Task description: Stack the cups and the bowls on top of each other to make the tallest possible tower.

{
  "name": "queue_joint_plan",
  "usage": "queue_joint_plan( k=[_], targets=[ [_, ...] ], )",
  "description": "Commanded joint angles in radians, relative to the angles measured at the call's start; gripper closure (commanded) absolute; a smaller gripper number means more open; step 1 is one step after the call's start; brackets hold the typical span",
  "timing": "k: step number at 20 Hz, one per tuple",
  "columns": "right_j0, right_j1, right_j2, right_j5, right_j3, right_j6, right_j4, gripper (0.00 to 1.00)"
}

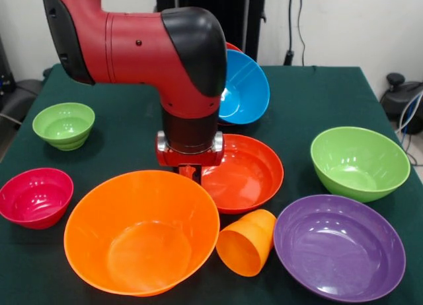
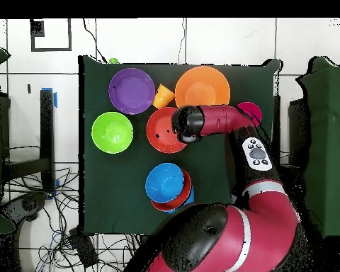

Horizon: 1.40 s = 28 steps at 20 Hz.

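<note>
My gripper (image 1: 190, 171) hangs low between the far rim of the large orange bowl (image 1: 142, 232) (image 2: 202, 87) and the near-left edge of a red-orange bowl (image 1: 241, 173) (image 2: 159, 131). The orange rim hides its tips. The small orange cup (image 1: 246, 242) (image 2: 163, 95) lies on its side between the orange bowl and the purple bowl (image 1: 339, 245) (image 2: 131, 91). The tower (image 2: 167, 190) stands behind the arm, a tilted blue bowl (image 1: 244, 87) on top and a red-orange rim under it. In the overhead view the wrist covers the gripper.
A large green bowl (image 1: 360, 163) (image 2: 112, 132) sits at the right of the front view. A smaller green bowl (image 1: 64, 125) and a magenta bowl (image 1: 35, 197) (image 2: 249, 111) sit at the left. All rest on the dark green table (image 1: 304, 100).
</note>
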<state>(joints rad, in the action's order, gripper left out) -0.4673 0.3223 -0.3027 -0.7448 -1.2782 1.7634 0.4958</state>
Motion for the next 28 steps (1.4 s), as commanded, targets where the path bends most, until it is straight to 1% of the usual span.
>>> queue_joint_plan(
  k=[1, 5, 7, 9, 10, 11, 13, 14, 16, 17, 19, 20, 21, 22, 23, 24, 28],
  targets=[
    [0.014, -0.084, -0.046, -0.022, 0.051, -0.146, 0.054, 1.00],
    [0.014, -0.089, -0.049, -0.030, 0.054, -0.144, 0.047, 1.00],
    [0.020, -0.086, -0.050, -0.076, 0.062, -0.156, 0.038, 1.00],
    [0.029, -0.061, -0.041, -0.169, 0.065, -0.186, 0.031, 1.00],
    [0.016, -0.025, -0.051, -0.243, 0.045, -0.230, 0.014, 1.00],
    [-0.032, 0.049, -0.088, -0.281, -0.023, -0.274, -0.029, 1.00],
    [-0.105, 0.161, -0.145, -0.405, -0.092, -0.366, -0.091, 1.00],
    [-0.126, 0.184, -0.163, -0.442, -0.103, -0.382, -0.110, 1.00],
    [-0.132, 0.182, -0.175, -0.509, -0.074, -0.411, -0.103, 1.00],
    [-0.121, 0.166, -0.163, -0.532, -0.055, -0.412, -0.079, 1.00],
    [-0.102, 0.111, -0.148, -0.531, -0.009, -0.378, -0.040, 1.00],
    [-0.089, 0.080, -0.140, -0.529, 0.014, -0.346, -0.026, 1.00],
    [-0.071, 0.031, -0.140, -0.527, 0.064, -0.320, -0.014, 1.00],
    [-0.058, 0.008, -0.135, -0.550, 0.083, -0.317, 0.003, 1.00],
    [-0.066, -0.003, -0.141, -0.542, 0.078, -0.296, -0.009, 1.00],
    [-0.077, -0.003, -0.152, -0.534, 0.067, -0.297, -0.019, 1.00],
    [-0.087, -0.033, -0.162, -0.568, 0.092, -0.306, -0.029, 1.00]
  ],
)
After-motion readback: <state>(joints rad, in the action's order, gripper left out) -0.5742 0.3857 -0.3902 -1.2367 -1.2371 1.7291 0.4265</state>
